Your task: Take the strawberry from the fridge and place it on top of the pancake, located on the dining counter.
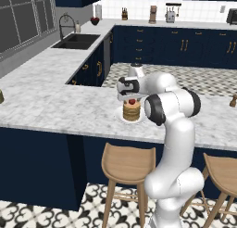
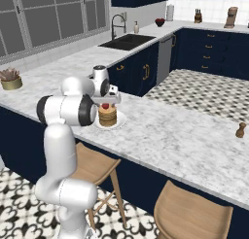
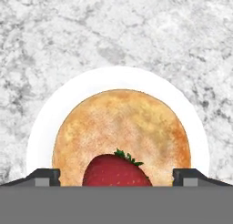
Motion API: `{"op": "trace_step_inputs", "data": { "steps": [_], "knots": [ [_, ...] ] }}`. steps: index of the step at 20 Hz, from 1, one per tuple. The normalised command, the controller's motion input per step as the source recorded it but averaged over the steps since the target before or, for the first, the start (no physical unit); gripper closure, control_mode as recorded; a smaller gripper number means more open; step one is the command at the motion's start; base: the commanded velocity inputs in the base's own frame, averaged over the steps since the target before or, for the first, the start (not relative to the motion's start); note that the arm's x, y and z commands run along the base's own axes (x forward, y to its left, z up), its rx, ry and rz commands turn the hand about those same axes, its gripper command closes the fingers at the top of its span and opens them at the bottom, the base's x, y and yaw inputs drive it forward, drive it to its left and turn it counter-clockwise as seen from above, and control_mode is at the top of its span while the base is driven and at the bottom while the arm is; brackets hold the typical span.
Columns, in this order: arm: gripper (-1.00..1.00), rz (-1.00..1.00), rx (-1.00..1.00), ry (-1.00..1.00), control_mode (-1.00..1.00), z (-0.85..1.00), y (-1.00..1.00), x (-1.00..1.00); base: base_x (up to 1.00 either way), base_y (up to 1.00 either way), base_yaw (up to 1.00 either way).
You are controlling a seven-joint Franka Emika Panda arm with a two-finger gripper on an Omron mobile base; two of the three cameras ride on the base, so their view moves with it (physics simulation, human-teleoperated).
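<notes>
The red strawberry [image 3: 116, 169] rests on top of the tan pancake [image 3: 122, 132] stack, which sits on a small white plate [image 3: 45, 123] on the marbled dining counter [image 1: 55, 106]. From the left base view the strawberry [image 1: 132, 102] shows just under my gripper [image 1: 131, 98], with the pancake [image 1: 132, 112] below it. My gripper [image 3: 116, 176] hangs straight over the berry, open, its fingertips [image 3: 45, 176] wide apart on either side and clear of it. In the right base view the strawberry [image 2: 105, 106] tops the pancake [image 2: 107, 116] beneath the hand [image 2: 108, 98]. The fridge is out of view.
Wooden stools [image 1: 128, 164] stand under the counter's near edge. A small brown pepper mill [image 2: 240, 130] stands on the counter to the right, a potted plant [image 2: 10, 79] far left. The sink [image 1: 76, 41] and faucet lie on the back counter.
</notes>
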Motion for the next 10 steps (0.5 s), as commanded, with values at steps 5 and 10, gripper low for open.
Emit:
{"op": "trace_step_inputs", "data": {
  "steps": [5,10],
  "knots": [
    [-1.0,0.0,0.0,-0.07,-1.0,0.29,0.0,-0.39,0.0,0.0,0.0],
    [-1.0,0.0,0.0,-0.06,-1.0,0.21,0.0,-0.45,0.0,0.0,0.0]
  ]
}}
